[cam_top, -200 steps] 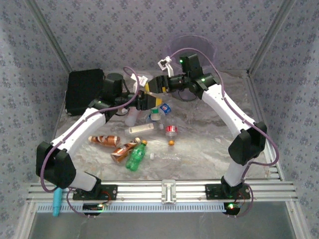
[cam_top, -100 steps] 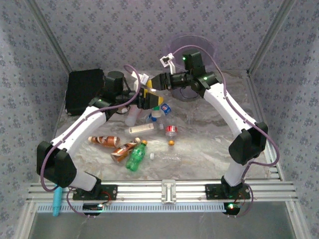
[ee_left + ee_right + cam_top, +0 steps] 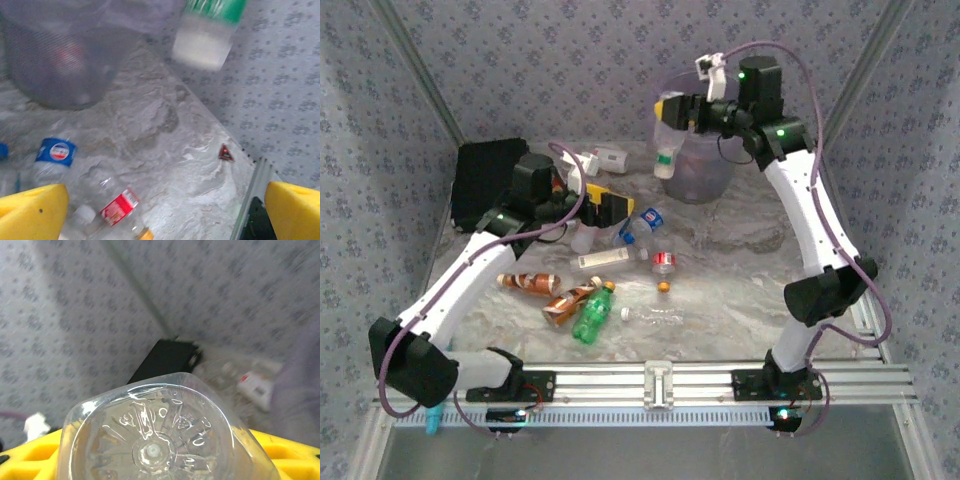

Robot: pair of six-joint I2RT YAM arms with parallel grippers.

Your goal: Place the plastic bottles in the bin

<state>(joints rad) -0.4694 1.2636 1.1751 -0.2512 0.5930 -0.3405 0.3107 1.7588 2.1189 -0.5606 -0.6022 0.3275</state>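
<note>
Since the earlier frame the right end effector (image 3: 676,108) has carried the bottle (image 3: 666,158) up and away from the left end effector (image 3: 605,205). The bottle hangs cap-down, pinched at its base, by the bin (image 3: 712,178) at its left rim. The left end effector's yellow fingers (image 3: 30,210) stand spread. Other bottles (image 3: 592,313) lie on the desk (image 3: 740,270).

Marbled grey table (image 3: 750,270), and it's busy. The bin (image 3: 705,178) stands upright at the back, with the black case (image 3: 483,182) in the back left corner. Mid-table, the bottles lie scattered: a green bottle (image 3: 592,314) right beside a brown bottle (image 3: 565,302), and a second brown bottle (image 3: 528,283) just left. A clear bottle (image 3: 655,315) lies to the green one's right. Further back are a white bottle (image 3: 601,260), a red-label bottle (image 3: 663,262) and a blue-label bottle (image 3: 647,220).
</note>
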